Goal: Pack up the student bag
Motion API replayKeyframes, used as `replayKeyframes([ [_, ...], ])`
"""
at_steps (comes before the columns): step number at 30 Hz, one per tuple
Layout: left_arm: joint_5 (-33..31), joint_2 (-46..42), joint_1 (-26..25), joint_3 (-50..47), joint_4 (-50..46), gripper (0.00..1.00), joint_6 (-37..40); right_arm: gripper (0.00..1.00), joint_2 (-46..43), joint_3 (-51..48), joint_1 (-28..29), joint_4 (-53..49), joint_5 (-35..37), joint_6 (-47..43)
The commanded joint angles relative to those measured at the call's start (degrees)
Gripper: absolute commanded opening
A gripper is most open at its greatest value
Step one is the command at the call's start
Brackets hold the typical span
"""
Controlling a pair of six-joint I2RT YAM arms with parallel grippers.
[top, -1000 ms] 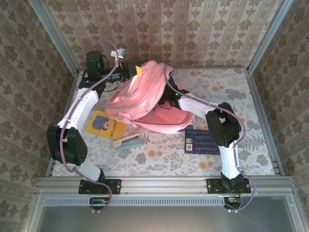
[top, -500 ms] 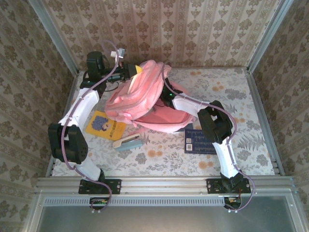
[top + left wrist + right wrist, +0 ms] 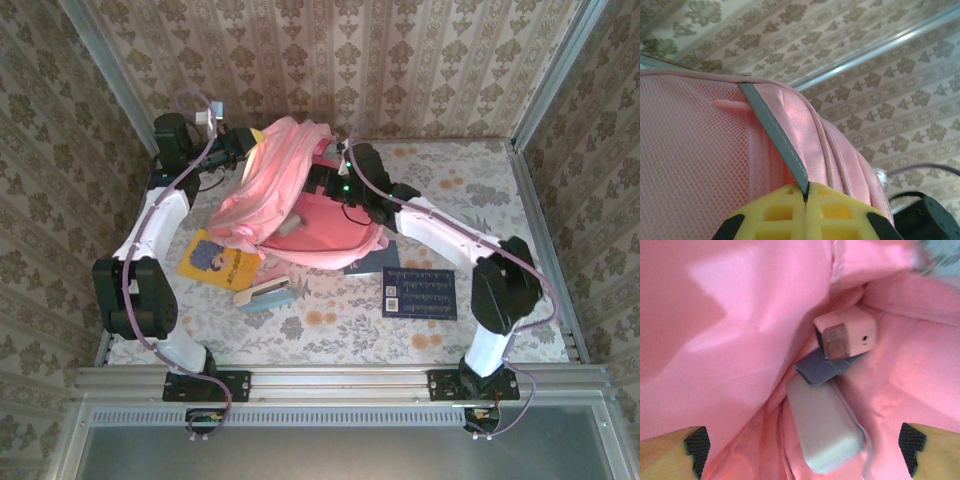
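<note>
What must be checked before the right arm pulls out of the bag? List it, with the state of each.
1. Left gripper shut on the student bag's grey strip: ok.
2. Bag mouth lifted open: ok.
3. Right gripper open, holding nothing: ok.
4. White case lying loose inside the bag: ok.
5. Everything packed: not ok; the yellow book and dark blue book lie on the table.
</note>
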Motion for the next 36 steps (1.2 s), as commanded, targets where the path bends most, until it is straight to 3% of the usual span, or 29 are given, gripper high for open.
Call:
replayKeyframes([
  [1, -3.29, -1.80, 1.23, 6.21, 7.48, 0.00, -3.11, 1.00, -4.87, -2.16, -1.10, -8.33, 5.52, -7.27],
  [8, -5.09, 3.85, 3.82, 15.80, 6.20, 0.00, -5.53, 1.00, -12.90, -7.71, -4.25, -10.20, 6.82, -10.25],
  [15, -5.13, 6.17, 4.70, 15.45, 7.56, 0.00, -6.50, 0.99, -16.76, -13.18, -8.06, -11.82, 6.91, -10.96],
  [21, -6.32, 7.40, 3.88, 13.64, 3.16, 0.00, -0.95, 0.98, -18.59, -17.85, -9.16, -12.22, 4.46, -10.76],
  [24, -6.49, 8.82, 1.98, 14.78, -2.46, 0.00, 3.87, 0.95, -18.48, -19.20, -9.02, -12.23, -1.71, -11.45],
  [26, -6.97, 9.40, 0.60, 15.35, -6.40, 0.00, 7.09, 0.94, -17.97, -19.77, -7.84, -12.21, -6.92, -13.34],
  [30, -8.03, 9.04, 0.23, 12.68, -7.65, 0.00, 7.09, 0.94, -15.68, -18.90, -2.43, -15.54, -9.59, -21.40],
  [36, -12.40, 2.75, 0.59, 2.47, -6.39, 0.00, 2.86, 0.94, -8.36, -12.11, 9.27, -23.15, -6.24, -36.09],
])
